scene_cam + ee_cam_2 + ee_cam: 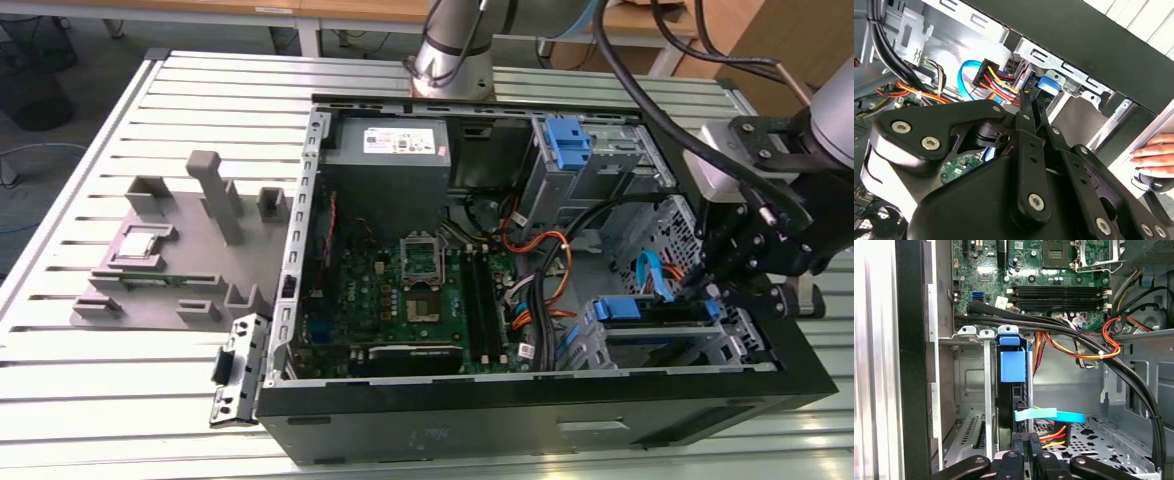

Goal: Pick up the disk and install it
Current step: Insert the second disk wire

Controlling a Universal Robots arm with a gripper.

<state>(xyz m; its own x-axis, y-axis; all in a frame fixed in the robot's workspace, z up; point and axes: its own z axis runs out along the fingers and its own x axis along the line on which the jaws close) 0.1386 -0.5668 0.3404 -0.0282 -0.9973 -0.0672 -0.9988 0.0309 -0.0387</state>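
Note:
The disk stands on edge in the lower drive cage at the front corner of the open computer case, on the exterior view's right. Its blue carrier bracket faces the motherboard, and its dark body runs back toward my fingers. My gripper hangs over the case's side wall right at that cage. In both wrist views the black fingers converge closely on the disk's near end: gripper, gripper, with the blue bracket just beyond the tips.
A light-blue flat cable and a red-yellow power plug lie beside the disk. Thick black cables cross above the cage. A second blue bracket sits in the upper cage. A person's hand rests outside the case.

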